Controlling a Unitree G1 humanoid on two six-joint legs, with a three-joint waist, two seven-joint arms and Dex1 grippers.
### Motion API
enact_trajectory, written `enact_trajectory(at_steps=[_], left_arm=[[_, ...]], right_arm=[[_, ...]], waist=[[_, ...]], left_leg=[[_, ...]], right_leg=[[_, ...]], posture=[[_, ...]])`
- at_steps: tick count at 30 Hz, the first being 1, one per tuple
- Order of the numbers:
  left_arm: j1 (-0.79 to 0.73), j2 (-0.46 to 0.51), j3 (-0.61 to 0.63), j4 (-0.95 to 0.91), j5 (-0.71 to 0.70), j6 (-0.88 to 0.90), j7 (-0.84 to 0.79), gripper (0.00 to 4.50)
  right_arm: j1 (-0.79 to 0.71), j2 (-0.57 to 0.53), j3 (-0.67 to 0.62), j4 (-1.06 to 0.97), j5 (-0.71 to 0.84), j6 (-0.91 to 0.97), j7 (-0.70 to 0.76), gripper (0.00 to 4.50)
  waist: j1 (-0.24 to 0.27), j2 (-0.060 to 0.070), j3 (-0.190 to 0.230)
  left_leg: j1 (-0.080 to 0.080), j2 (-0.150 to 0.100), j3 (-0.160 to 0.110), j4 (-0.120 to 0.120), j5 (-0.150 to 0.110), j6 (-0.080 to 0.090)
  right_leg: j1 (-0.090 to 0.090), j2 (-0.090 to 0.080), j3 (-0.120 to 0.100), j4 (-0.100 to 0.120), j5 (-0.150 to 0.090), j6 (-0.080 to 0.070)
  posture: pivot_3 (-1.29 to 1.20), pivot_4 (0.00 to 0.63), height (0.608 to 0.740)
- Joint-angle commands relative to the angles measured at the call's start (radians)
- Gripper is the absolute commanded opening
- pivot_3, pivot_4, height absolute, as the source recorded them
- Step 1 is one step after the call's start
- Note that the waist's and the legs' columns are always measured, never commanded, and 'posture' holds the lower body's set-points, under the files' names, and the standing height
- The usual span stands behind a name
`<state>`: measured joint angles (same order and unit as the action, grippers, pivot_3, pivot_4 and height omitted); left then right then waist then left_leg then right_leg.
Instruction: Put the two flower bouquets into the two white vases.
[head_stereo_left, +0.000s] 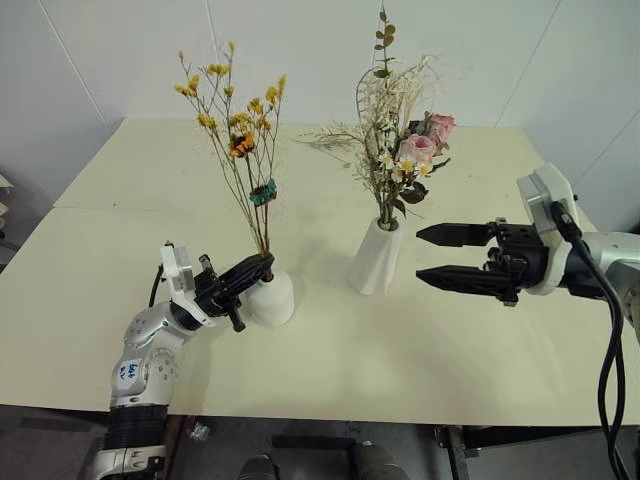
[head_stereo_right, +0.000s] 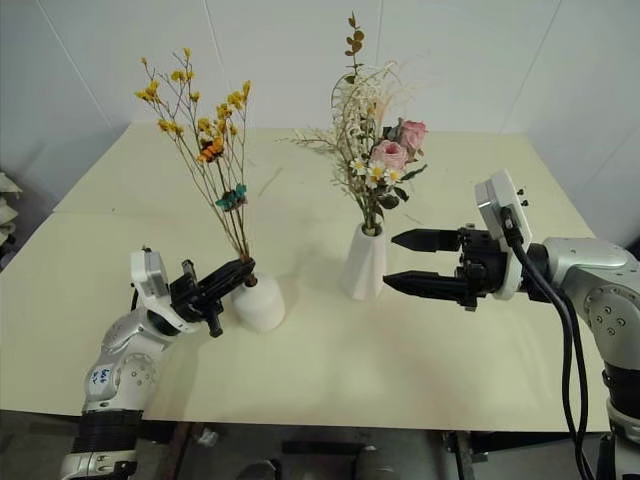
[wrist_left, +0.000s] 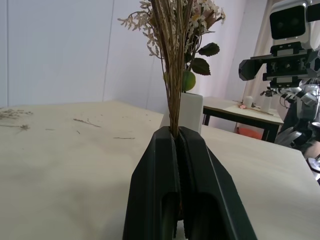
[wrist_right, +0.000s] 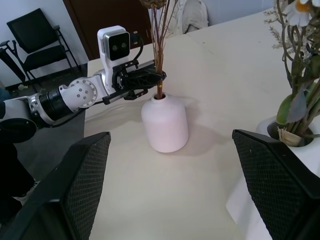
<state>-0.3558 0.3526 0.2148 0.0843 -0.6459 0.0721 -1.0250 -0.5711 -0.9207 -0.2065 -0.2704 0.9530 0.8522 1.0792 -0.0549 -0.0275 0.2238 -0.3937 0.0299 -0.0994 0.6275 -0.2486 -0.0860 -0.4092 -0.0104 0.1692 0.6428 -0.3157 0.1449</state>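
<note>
Left gripper (head_stereo_left: 262, 266) is clamped tight on the yellow sprig's (head_stereo_left: 236, 125) stems right above the squat vase (head_stereo_left: 271, 298), stem ends down its hole, forearm angling up from the table's (head_stereo_left: 330, 370) near edge. Right gripper (head_stereo_left: 432, 255) hangs level, jaws wide and empty, beside the tall vase (head_stereo_left: 377, 257) holding the rose bunch (head_stereo_left: 405, 150).

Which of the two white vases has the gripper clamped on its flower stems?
The short squat vase, holding the yellow sprig. The left gripper is shut on those stems just above its mouth; the tall vase with the rose bunch stands free.
</note>
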Motion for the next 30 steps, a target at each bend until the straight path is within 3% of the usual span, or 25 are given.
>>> enact_trajectory(at_steps=[1, 10, 14, 19, 25, 30], left_arm=[[-0.013, -0.002, -0.015, 0.003, 0.035, -0.069, -0.029, 0.03], [0.002, 0.024, -0.02, 0.0, 0.057, -0.096, -0.042, 0.03], [0.008, 0.048, -0.007, -0.027, 0.07, -0.081, 0.0, 0.98], [0.009, 0.104, 0.024, -0.055, 0.057, -0.069, 0.014, 2.58], [0.033, 0.249, 0.062, -0.081, 0.032, -0.019, -0.067, 4.44], [0.016, 0.377, 0.096, -0.078, -0.009, 0.042, -0.162, 4.47]], right_arm=[[0.004, 0.008, -0.05, -0.032, 0.024, -0.014, -0.013, 4.13], [0.004, 0.02, -0.044, -0.037, 0.031, -0.018, -0.028, 4.13], [0.001, 0.027, -0.039, -0.033, 0.029, -0.02, -0.029, 4.13], [-0.002, 0.038, -0.029, -0.027, 0.022, -0.024, -0.024, 4.13], [-0.012, 0.047, -0.011, -0.002, 0.007, -0.036, -0.004, 4.13], [-0.017, 0.02, 0.0, 0.025, -0.014, -0.044, 0.05, 4.13]], waist=[[0.0, 0.0, 0.0], [0.0, 0.0, 0.0], [-0.001, 0.0, 0.0], [-0.001, 0.0, 0.0], [-0.003, 0.0, 0.0], [-0.003, 0.0, 0.0]], left_leg=[[0.0, 0.0, 0.0, 0.0, 0.0, 0.0], [0.0, 0.0, 0.0, 0.0, 0.0, 0.0], [0.0, 0.0, 0.0, 0.0, 0.0, 0.0], [0.0, 0.0, 0.0, -0.001, 0.0, 0.0], [0.0, 0.0, 0.0, -0.002, 0.0, 0.0], [0.0, 0.001, 0.0, -0.005, 0.0, 0.0]], right_leg=[[0.0, 0.0, 0.0, 0.0, 0.0, 0.0], [0.0, 0.0, 0.0, 0.0, 0.0, 0.0], [0.0, 0.0, 0.0, 0.0, 0.0, 0.0], [0.0, 0.0, 0.0, 0.0, 0.0, 0.0], [-0.001, 0.0, 0.0, -0.001, 0.0, 0.0], [-0.001, 0.0, 0.0, -0.005, 0.0, -0.001]], posture=[[0.0, 0.15, 0.74], [0.0, 0.15, 0.74], [0.0, 0.15, 0.74], [0.0, 0.15, 0.74], [0.0, 0.15, 0.74], [0.0, 0.15, 0.74]])
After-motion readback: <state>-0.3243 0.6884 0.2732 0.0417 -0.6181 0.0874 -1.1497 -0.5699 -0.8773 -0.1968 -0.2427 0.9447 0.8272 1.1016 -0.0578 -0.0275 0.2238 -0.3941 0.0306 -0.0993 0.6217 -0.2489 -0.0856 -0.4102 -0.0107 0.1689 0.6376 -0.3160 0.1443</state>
